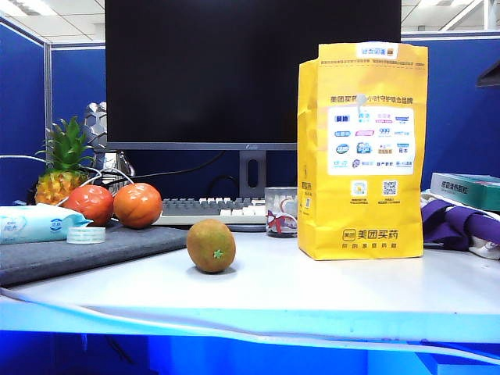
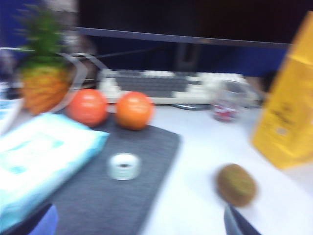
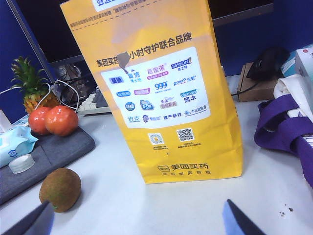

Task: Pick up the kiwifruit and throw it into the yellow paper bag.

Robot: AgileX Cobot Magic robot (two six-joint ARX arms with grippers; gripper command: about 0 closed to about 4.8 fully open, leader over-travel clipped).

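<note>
Counter [image 1: 328,285]: white, carrying everything below.
Yellow paper bag [image 1: 362,152]: upright toward the right, white printed panel facing us.
Grey mat [image 1: 86,250]: on the left; two tomatoes [image 1: 117,205] sit at its far edge.
Kiwifruit [image 1: 211,245]: on bare counter just off the mat, left of the bag and apart from it.
Left hand [image 2: 142,223]: spread wide, empty, over the mat's near edge.
Right hand [image 3: 139,220]: fingers far apart, holding nothing, facing the bag.

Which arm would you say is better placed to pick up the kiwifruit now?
Probably the left: the kiwifruit lies just beyond one of the open left gripper's fingertips. The right gripper, also open, faces the yellow paper bag.
</note>
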